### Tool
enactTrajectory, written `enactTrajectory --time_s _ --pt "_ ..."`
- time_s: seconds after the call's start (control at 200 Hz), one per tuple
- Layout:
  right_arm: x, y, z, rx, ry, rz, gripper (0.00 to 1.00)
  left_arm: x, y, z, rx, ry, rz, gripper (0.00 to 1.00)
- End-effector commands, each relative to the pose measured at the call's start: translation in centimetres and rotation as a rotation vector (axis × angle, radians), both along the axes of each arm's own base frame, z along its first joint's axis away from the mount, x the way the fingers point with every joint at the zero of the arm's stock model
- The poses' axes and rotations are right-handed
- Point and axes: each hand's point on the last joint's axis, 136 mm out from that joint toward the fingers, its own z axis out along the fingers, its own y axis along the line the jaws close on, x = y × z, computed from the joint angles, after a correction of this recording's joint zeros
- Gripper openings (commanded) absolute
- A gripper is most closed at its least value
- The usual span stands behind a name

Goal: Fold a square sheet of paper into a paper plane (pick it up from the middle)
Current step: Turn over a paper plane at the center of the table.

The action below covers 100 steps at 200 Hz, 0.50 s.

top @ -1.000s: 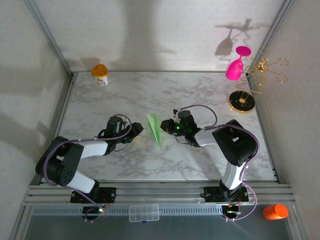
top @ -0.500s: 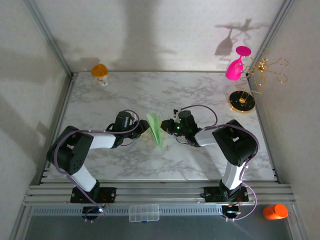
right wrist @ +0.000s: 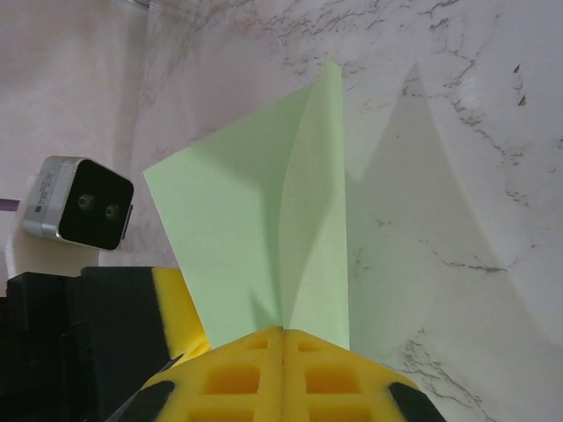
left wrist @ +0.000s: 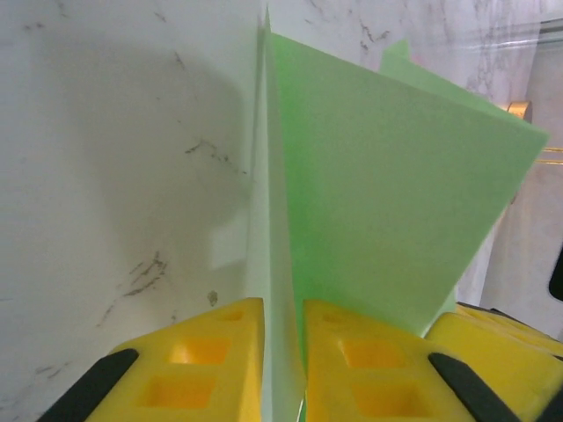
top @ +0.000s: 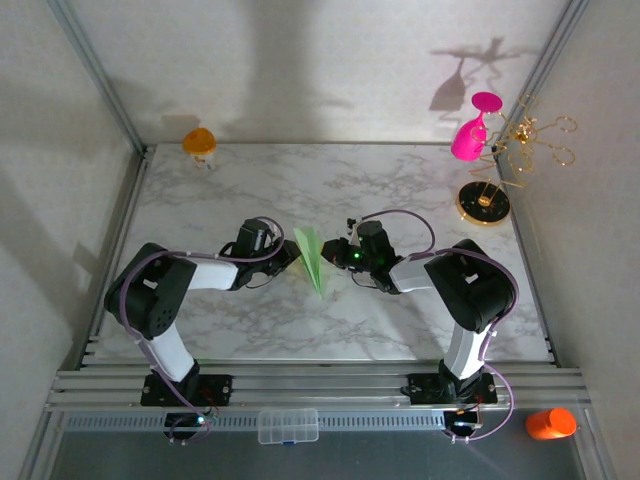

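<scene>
Evidently the paper plane [top: 312, 262], a narrow pale green dart only part folded, is held on edge over the middle of the marble table [top: 250, 190], between the two arms; whether its lower edge touches the marble cannot be told. The right gripper [right wrist: 283, 334] is clamped tight on the right side of the paper, the yellow pads meeting with the folded layers pinched between them. The left gripper [left wrist: 283, 308] is set at the left side with only a thin slot between its fingers, and the paper's edge runs through that slot; whether it is pressed there cannot be told. The paper is judged very light, thin and limp, easily creased or torn, and liable to slide out of a loose pinch. It is best taken near the centre ridge, where the stacked layers are stiffest, and the free wing edges are best left alone, since they would be expected to buckle under a squeeze.
</scene>
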Motion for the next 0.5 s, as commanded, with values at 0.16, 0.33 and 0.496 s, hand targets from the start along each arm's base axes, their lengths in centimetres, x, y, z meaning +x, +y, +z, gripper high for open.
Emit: enactTrajectory --time_s 0.16,0.33,0.496 --pt "0.1 -0.7 0.0 -0.025 0.001 -0.011 0.0 0.3 -0.4 -0.3 0.013 0.011 -0.004 0.11" --pt "0.7 -1.0 -0.4 -0.094 -0.007 -0.015 0.12 0.5 -0.5 -0.1 0.015 0.005 -0.01 0.02" --pt "1.1 -0.8 -0.7 -0.141 -0.01 0.006 0.2 0.7 -0.7 0.3 0.009 -0.003 -0.02 0.0"
